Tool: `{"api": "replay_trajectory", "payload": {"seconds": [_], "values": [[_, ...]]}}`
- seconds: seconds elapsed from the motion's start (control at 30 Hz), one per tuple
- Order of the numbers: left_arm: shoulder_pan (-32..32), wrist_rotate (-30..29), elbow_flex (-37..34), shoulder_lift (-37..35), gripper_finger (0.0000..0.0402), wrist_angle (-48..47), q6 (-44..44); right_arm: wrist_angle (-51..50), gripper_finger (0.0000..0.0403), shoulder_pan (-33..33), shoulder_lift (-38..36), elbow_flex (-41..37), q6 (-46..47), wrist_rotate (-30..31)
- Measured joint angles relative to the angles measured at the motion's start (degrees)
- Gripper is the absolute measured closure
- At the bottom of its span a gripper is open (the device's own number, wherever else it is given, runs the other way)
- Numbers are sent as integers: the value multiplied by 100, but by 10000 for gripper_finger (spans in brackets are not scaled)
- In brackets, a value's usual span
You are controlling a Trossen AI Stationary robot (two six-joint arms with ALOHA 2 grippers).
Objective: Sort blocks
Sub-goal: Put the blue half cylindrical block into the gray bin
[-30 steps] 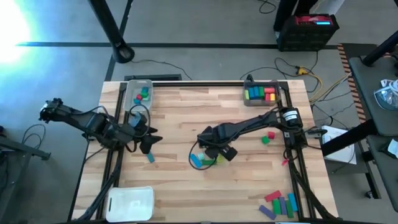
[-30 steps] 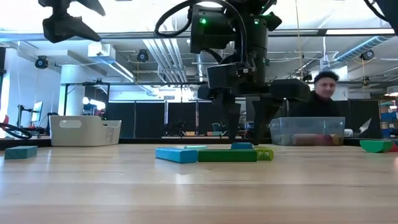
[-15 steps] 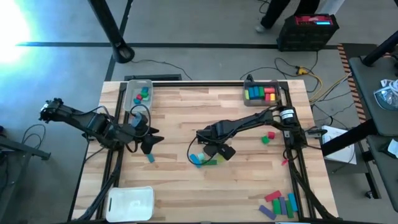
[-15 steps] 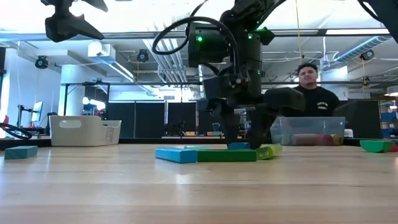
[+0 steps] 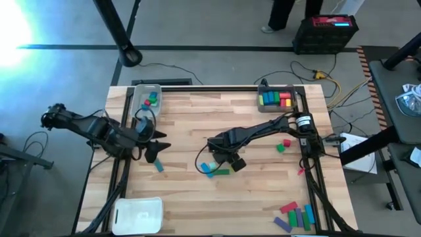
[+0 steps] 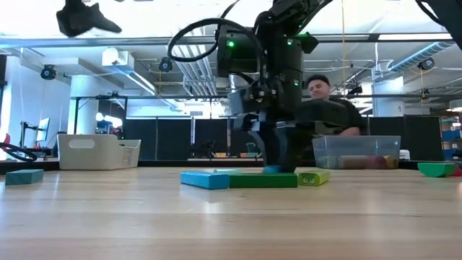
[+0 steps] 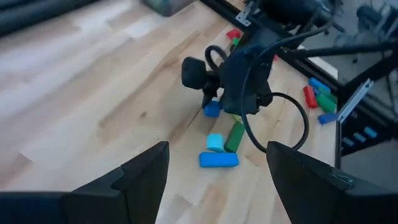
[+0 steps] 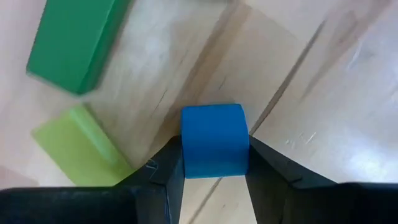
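Observation:
A small blue cube (image 8: pixel 214 140) sits between the fingers of my right gripper (image 5: pixel 221 158), which is shut on it at the table's middle. Close by on the wood lie a green bar (image 5: pixel 222 172), a light blue bar (image 5: pixel 206 168) and a lime block (image 8: pixel 81 152). My left gripper (image 5: pixel 155 150) hangs open above the table's left part with nothing between its fingers. A teal block (image 5: pixel 158 167) lies just near of it. My right gripper pinches the blue cube by two opposite sides (image 8: pixel 186 146) between its two fingers. The fingers come from above and point down. In the low view the cube (image 6: pixel 271 170) sits at table level behind the green bar (image 6: pixel 263 180).
A clear tray (image 5: pixel 146 99) with a few blocks stands at the far left, and a tray (image 5: pixel 277 99) with several coloured blocks at the far right. A white tray (image 5: pixel 138 214) stands near left. Several blocks (image 5: pixel 296 216) lie near right, and a red and a green one (image 5: pixel 283 145) at the right.
My right gripper has gone a little toward the table's left edge and down, and its fingers have shut on the blue cube. The lime block beside the green bar has been nudged and tipped briefly, then lies flat again.

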Motion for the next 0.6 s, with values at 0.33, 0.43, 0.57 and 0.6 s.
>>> {"api": "replay_trajectory", "payload": {"seconds": [0.33, 0.43, 0.57, 0.6], "values": [[-2, -93, 1133, 304, 146, -749, 3513, -31, 278, -251, -1043, 842, 2041, -662], [-2, -607, 1411, 596, 146, -621, 4642, 255, 278, -430, -1403, 1122, 2847, -927], [41, -1249, 1888, 1088, 146, -374, 5819, 889, 278, -715, -1833, 1431, 4152, -1384], [52, -1280, 2011, 1204, 146, -294, 6096, 1054, 278, -781, -1913, 1490, 4425, -1440]]}}
